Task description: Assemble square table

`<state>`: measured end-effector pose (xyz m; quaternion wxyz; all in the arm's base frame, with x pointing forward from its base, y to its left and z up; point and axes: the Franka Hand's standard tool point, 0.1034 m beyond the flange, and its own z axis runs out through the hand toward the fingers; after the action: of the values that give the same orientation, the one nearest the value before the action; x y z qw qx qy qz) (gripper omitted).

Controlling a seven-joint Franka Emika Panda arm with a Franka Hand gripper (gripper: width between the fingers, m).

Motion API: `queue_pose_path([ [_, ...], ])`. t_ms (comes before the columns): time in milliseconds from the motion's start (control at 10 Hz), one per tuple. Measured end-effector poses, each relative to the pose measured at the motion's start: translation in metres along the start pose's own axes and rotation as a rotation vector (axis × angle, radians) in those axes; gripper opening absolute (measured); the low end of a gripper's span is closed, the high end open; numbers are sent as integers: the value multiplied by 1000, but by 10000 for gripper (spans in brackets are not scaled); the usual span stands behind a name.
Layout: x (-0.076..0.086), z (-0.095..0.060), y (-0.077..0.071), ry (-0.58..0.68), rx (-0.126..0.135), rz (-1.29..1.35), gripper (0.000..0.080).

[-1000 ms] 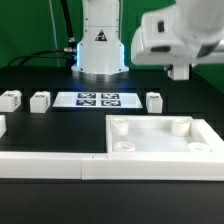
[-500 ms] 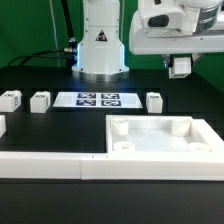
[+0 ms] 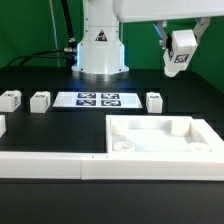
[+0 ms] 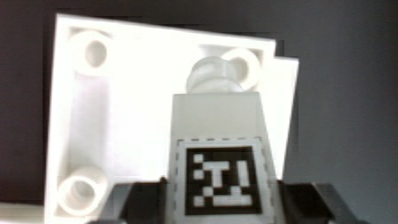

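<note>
My gripper (image 3: 178, 62) hangs high at the exterior view's right, shut on a short white leg (image 3: 181, 48) that shows a black-and-white tag and sits tilted. In the wrist view that leg (image 4: 222, 125) juts out from between the dark fingers (image 4: 146, 203) of the gripper (image 4: 224, 203), its tip over a far corner socket (image 4: 217, 72) of the square tabletop (image 4: 128, 115). The tabletop (image 3: 150, 121) lies flat on the black table below and slightly left of the held leg, raised edges and round sockets up. Loose legs (image 3: 154, 101) (image 3: 40, 101) (image 3: 9, 99) lie behind it.
The marker board (image 3: 98, 99) lies between the loose legs, in front of the robot base (image 3: 100, 50). A long white rail (image 3: 50, 167) runs along the front edge, touching the tabletop's left side. Another white part (image 3: 2, 126) peeks in at the exterior view's left.
The arm has lifted and swung; the wrist body still shows at the picture's top. The gripper with the leg has risen slightly and now shows tilted, tag visible.
</note>
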<state>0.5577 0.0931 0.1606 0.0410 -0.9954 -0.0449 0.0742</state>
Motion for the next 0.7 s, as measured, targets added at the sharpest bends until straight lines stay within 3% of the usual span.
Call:
queue_pose_path([
  [300,8,3,0,270,-11,3,290],
  [400,10,21,-11,366,-6,1,290],
  [500,18,32,-10,403,-7,-17,290],
  [700,47,27,-2,594,-11,-18,290],
])
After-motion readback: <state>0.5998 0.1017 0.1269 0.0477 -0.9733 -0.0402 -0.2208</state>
